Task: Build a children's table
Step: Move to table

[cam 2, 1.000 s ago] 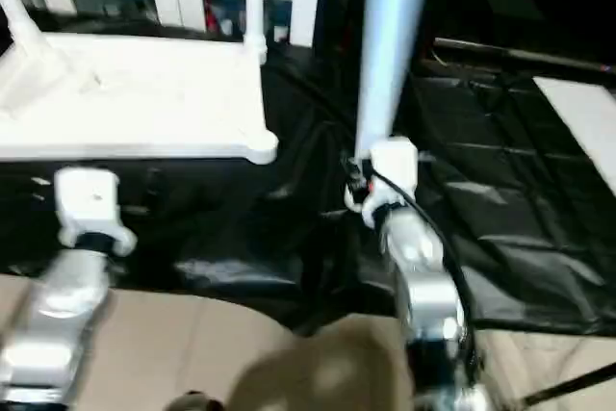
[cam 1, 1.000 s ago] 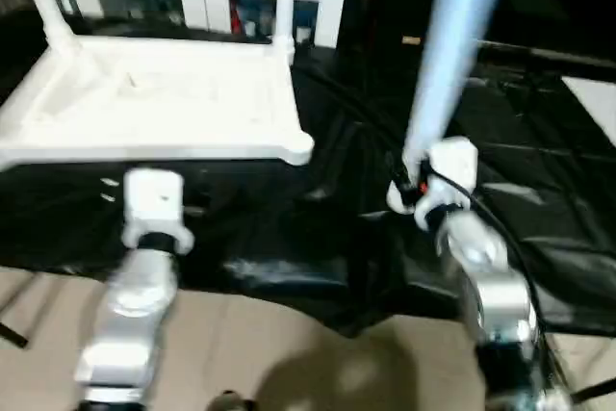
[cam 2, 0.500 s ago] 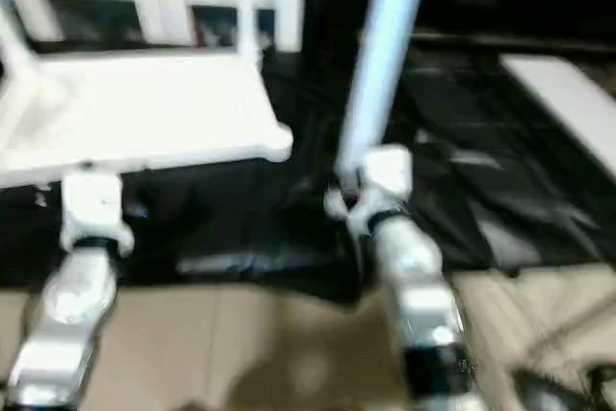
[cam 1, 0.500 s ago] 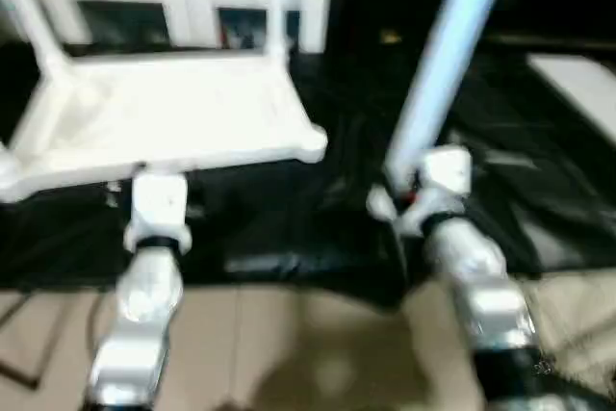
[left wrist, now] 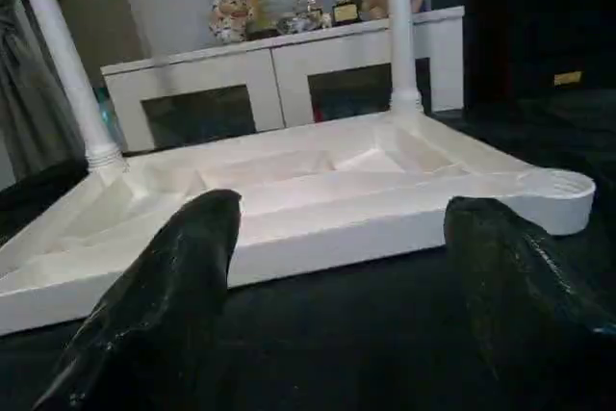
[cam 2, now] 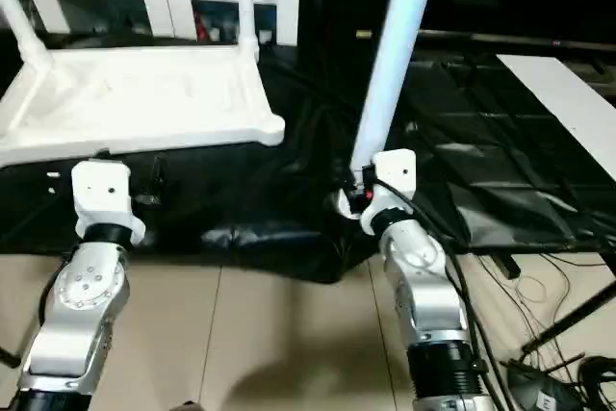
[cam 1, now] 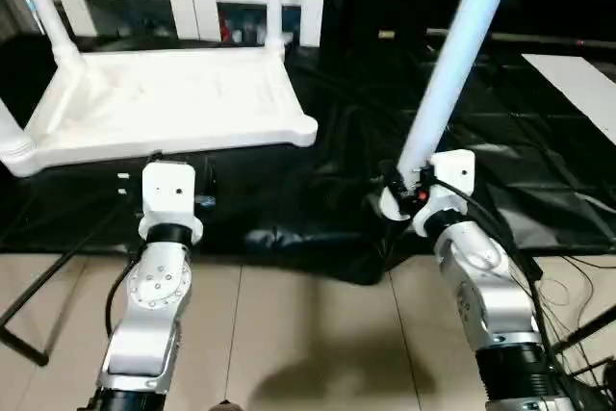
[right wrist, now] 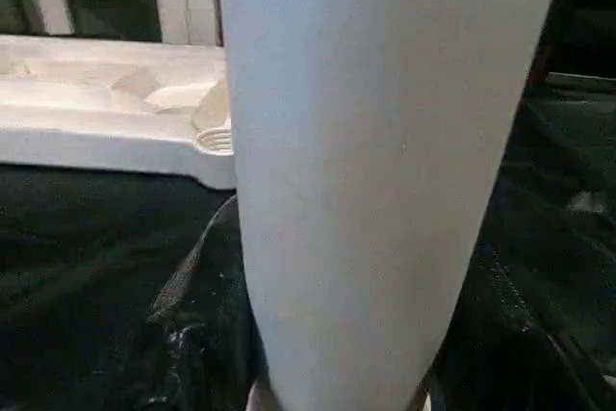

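The white plastic rectangular tabletop [cam 1: 164, 103] lay ribbed side up, near right corner socket [left wrist: 563, 183] bare; the right gripper [cam 1: 399, 194], clamped on a long white tapered tube leg [cam 1: 452, 60], held it upright, seemingly for that socket; the left gripper [left wrist: 356, 267] hung spread and empty.

Two black fingers [left wrist: 164, 305] of the left gripper [left wrist: 337, 286] stand wide apart, nothing between them. Beyond them the white tabletop [left wrist: 318, 190] lies upside down on black sheeting [left wrist: 366, 334], ribbed underside up. Two white legs rise from its far corners, one [left wrist: 63, 64] at one far corner, another [left wrist: 399, 26] at the other. The near corner socket [left wrist: 563, 185] is open. Behind stands a white cabinet [left wrist: 279, 74] with figurines [left wrist: 231, 14] on top.
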Controlling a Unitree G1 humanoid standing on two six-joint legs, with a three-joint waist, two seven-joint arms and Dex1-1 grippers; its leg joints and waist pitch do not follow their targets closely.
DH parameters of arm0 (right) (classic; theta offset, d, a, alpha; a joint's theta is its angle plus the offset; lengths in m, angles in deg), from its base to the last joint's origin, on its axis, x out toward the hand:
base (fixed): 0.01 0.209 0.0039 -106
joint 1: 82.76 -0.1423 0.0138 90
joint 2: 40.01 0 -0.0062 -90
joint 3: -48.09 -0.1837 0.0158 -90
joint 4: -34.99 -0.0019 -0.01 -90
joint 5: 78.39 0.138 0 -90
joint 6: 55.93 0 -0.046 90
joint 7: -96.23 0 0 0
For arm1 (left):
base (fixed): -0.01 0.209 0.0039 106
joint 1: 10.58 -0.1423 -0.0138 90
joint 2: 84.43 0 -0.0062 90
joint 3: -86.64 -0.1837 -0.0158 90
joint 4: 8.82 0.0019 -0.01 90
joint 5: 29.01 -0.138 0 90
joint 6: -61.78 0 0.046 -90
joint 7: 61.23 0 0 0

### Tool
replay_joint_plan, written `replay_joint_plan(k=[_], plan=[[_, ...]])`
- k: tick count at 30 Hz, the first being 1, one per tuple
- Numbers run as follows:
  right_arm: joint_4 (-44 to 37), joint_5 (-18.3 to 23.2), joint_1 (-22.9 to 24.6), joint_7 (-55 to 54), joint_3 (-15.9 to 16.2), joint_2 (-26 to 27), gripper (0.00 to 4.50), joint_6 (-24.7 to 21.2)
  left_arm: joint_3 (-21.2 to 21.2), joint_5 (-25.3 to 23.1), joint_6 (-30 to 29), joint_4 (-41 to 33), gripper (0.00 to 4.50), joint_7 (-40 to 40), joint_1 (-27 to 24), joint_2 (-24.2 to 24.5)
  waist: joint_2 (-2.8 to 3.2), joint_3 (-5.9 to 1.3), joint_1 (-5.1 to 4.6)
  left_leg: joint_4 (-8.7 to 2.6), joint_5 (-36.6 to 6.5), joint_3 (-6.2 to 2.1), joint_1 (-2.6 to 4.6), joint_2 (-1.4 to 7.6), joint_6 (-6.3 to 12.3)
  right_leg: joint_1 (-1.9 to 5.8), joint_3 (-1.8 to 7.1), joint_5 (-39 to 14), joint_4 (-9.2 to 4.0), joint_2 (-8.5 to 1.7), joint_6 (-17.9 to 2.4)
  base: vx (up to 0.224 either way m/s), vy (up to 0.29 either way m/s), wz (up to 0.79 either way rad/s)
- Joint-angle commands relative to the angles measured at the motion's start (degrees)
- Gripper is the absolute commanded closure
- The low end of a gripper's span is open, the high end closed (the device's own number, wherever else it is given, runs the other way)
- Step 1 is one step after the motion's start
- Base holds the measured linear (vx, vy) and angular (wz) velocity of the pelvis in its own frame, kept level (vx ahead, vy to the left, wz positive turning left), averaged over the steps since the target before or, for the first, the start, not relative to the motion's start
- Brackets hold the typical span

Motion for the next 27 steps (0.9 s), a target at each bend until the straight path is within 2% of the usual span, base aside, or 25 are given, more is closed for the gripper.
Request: replay_joint_plan(k=[1,2,3,4,5,6,7,8,9,10,11,12,13,14,16,17,18,19,20,22,23,24,25,26,27], plan=[[-0.43,-0.72,-1.48,0.09,0.67,-0.20,2.65,1.09,-0.40,0.50,0.32,-0.11,0.72,-0.85,0.75,-0.42,0.31,-1.53,-1.23,-2.88,-38.06,0.12,4.67,1.00,-0.08,1.25,0.27,-41.08,-11.34,-3.24,0.42,0.000,0.000,0.00],[-0.19,-0.63,-1.68,-0.01,0.53,-0.18,2.65,1.07,-0.31,0.54,0.22,-0.02,0.72,-0.93,0.80,-0.67,0.74,-1.31,-1.29,-3.06,-40.57,-0.13,5.87,1.45,0.02,1.48,-0.78,-40.55,-11.68,-3.03,0.26,-0.001,0.055,-0.14],[0.22,-0.37,-1.81,-0.16,0.15,-0.10,2.65,0.94,-0.34,0.48,0.03,0.14,0.72,-1.20,0.77,-0.95,0.13,-0.80,-0.64,-6.90,-45.51,-1.39,-1.53,0.50,1.70,8.52,-4.20,-36.91,-7.92,-3.19,0.97,0.031,0.115,0.09],[0.68,-0.23,-1.97,-0.12,-0.06,-0.09,2.65,0.96,-0.55,0.31,-0.05,0.22,0.72,-1.55,0.61,-0.89,2.61,-1.54,1.32,-8.83,-46.47,-1.09,-4.06,-1.46,3.49,12.93,-1.81,-22.60,0.23,-0.16,0.78,0.060,0.094,0.15],[1.73,-0.27,-2.32,-0.03,-0.12,-0.05,2.65,1.32,-0.79,0.07,0.11,0.46,0.72,-1.93,0.29,-0.51,0.55,-1.54,-0.07,-5.54,-35.62,-0.64,-2.04,-2.24,6.24,10.64,1.70,-37.44,-4.37,-4.96,0.10,0.077,0.041,0.55],[2.30,-0.36,-2.50,0.03,-0.07,-0.03,2.65,1.58,-0.89,-0.05,0.25,0.59,0.72,-2.11,0.10,-0.26,-1.15,-1.01,0.47,2.19,-27.79,-0.32,1.21,-2.56,6.74,7.24,2.75,-53.82,-12.53,-10.94,-1.71,0.070,0.006,0.62],[2.73,0.24,-2.66,0.62,-0.08,0.41,2.65,1.99,-0.67,0.34,0.65,1.17,0.72,-2.69,0.03,0.21,-0.27,0.97,-0.64,12.13,-14.36,-0.60,2.51,-0.37,6.49,5.48,1.71,-67.85,-18.24,-17.41,-6.14,0.070,0.006,0.62],[2.73,0.24,-2.66,0.62,-0.08,0.41,2.65,1.99,-0.67,0.34,0.65,1.17,0.72,-2.69,0.03,0.21,-0.92,0.61,-1.13,12.08,-13.28,-1.21,-1.18,0.47,6.20,9.32,1.42,-65.62,-16.40,-17.73,-5.71,0.161,0.101,0.40],[2.73,0.24,-2.66,0.62,-0.08,0.41,2.65,1.99,-0.67,0.34,0.65,1.17,0.72,-2.69,0.03,0.21,-0.52,-0.68,-0.41,7.83,-13.59,-0.94,-4.99,1.09,7.63,13.98,-0.48,-52.00,-13.88,-14.87,-5.29,0.215,0.118,0.50],[2.81,0.73,-2.70,1.02,-0.12,0.75,2.65,2.18,-0.46,0.69,0.91,1.57,0.72,-3.05,0.06,0.44,1.22,-1.81,-1.36,0.09,-20.92,-1.11,5.67,2.37,3.98,8.89,-2.15,-33.06,-9.85,-5.40,-8.65,0.215,0.118,0.50],[2.64,1.00,-2.61,1.33,0.04,0.96,2.65,1.87,-0.28,0.90,1.28,2.59,0.72,-3.71,0.19,0.93,4.71,-3.77,-4.91,-4.44,-16.77,-9.55,13.46,6.38,11.03,0.14,-1.89,-13.30,2.94,0.51,-3.62,0.167,0.068,0.43],[2.70,1.25,-2.49,1.63,0.22,1.06,2.65,1.82,-0.23,0.72,1.80,4.03,0.72,-4.36,0.24,1.72,2.92,-5.28,-5.47,-2.97,-10.07,-10.30,15.08,6.79,13.97,-1.74,-1.27,-10.39,4.07,0.18,-0.73,0.197,0.045,-0.01],[2.78,1.30,-2.41,1.75,0.36,1.06,2.65,1.79,-0.26,0.49,2.12,4.96,0.72,-4.73,0.26,2.23,3.01,-4.05,-4.67,-2.40,-2.36,-8.93,12.74,5.27,16.20,-4.10,-0.24,-7.22,5.86,-0.41,3.21,0.197,0.045,-0.01],[2.99,1.37,-2.38,1.83,0.41,1.08,2.65,1.79,-0.31,0.25,2.54,5.36,0.72,-4.98,0.14,2.64,1.79,-4.32,-4.77,-2.67,0.68,-8.75,12.78,5.41,18.42,-5.12,0.03,-5.69,6.39,-0.85,4.30,0.216,0.022,-0.07],[3.47,1.48,-2.51,1.82,0.35,1.11,2.65,1.97,-0.34,-0.05,2.59,5.34,0.72,-4.95,-0.03,2.82,-0.51,-3.89,-5.15,-4.50,5.50,-5.12,11.93,3.93,20.67,-7.88,1.29,6.09,4.40,-2.48,2.00,0.221,-0.005,-0.03],[4.18,1.77,-2.74,1.76,0.08,1.30,2.65,2.01,-0.32,-0.10,2.45,4.80,0.72,-4.89,-0.41,2.78,-2.84,-2.91,-4.81,-5.14,-2.92,0.06,9.58,-0.98,18.20,-4.47,2.54,11.09,-1.96,-2.95,-3.57,0.247,-0.031,-0.01],[4.91,1.88,-3.12,1.74,-0.19,1.53,2.65,2.27,-0.22,-0.11,2.18,4.10,0.72,-4.85,-0.69,2.63,-5.18,-4.41,-4.43,-2.37,-8.26,1.06,8.84,-4.31,16.76,-0.32,6.05,7.93,-3.62,-3.82,-4.10,0.267,-0.101,0.18],[5.36,2.10,-3.43,1.81,-0.40,1.78,2.65,2.47,-0.13,0.00,1.94,3.58,0.72,-4.85,-0.84,2.40,-6.61,-3.92,-1.37,6.07,-16.19,1.50,5.86,-8.46,12.23,4.47,12.43,-25.34,-10.26,-7.93,-6.30,0.267,-0.101,0.18],[5.66,2.05,-3.56,1.77,-0.43,1.90,2.65,2.74,-0.35,0.17,1.87,3.45,0.72,-5.20,-0.92,2.28,-5.14,-4.11,-1.26,7.70,-15.10,0.35,5.07,-8.37,10.16,6.23,14.61,-29.94,-10.12,-10.66,-10.98,0.283,-0.098,0.19],[5.77,1.95,-3.54,1.63,-0.42,2.09,2.65,3.10,-0.86,0.07,1.82,3.43,0.72,-5.81,-1.02,2.37,-3.21,-2.98,0.08,11.60,-8.56,-3.51,-0.14,-5.15,2.68,9.26,15.89,-17.63,-8.97,-12.25,-22.55,0.266,-0.032,0.03],[5.08,1.99,-3.11,0.86,-0.79,2.32,2.65,3.36,-1.38,0.43,2.24,3.96,0.72,-6.86,-0.78,2.50,-3.14,-3.12,-0.07,12.10,-4.72,-4.43,-2.30,-3.59,0.23,9.89,13.70,-9.23,-8.55,-11.27,-25.39,0.231,0.010,0.00],[4.50,2.18,-2.88,0.29,-1.20,2.48,2.65,3.11,-1.55,0.56,2.47,4.51,0.72,-7.29,-0.44,2.63,-0.90,-2.51,0.52,10.89,-2.61,-4.92,-2.05,-2.89,-0.38,8.35,11.89,-7.75,-9.03,-10.90,-24.97,0.200,0.040,0.00],[3.89,3.12,-2.63,0.16,-1.96,2.80,2.65,3.08,-1.82,0.56,2.84,5.12,0.72,-7.77,-0.03,2.82,0.36,-2.38,0.44,6.20,-0.88,-3.88,0.87,-2.92,-2.55,5.02,11.34,-11.18,-9.58,-3.59,-19.59,0.200,0.040,0.00],[3.54,3.79,-2.46,0.15,-2.40,2.97,2.65,3.07,-1.97,0.51,3.18,5.56,0.72,-8.07,0.20,2.96,0.24,-2.67,0.69,1.76,1.39,-2.93,0.67,-2.66,-3.42,6.11,9.99,-11.83,-7.98,0.35,-14.78,0.188,0.096,-0.25],[2.98,3.79,-2.14,-0.18,-2.72,2.74,2.65,3.25,-2.13,0.55,3.37,6.02,0.72,-8.45,0.61,3.05,5.36,-2.33,-0.57,-4.12,-5.46,-6.48,6.36,3.97,-6.69,-1.08,5.38,-13.95,-0.32,4.07,-3.86,0.222,0.123,-0.44]])
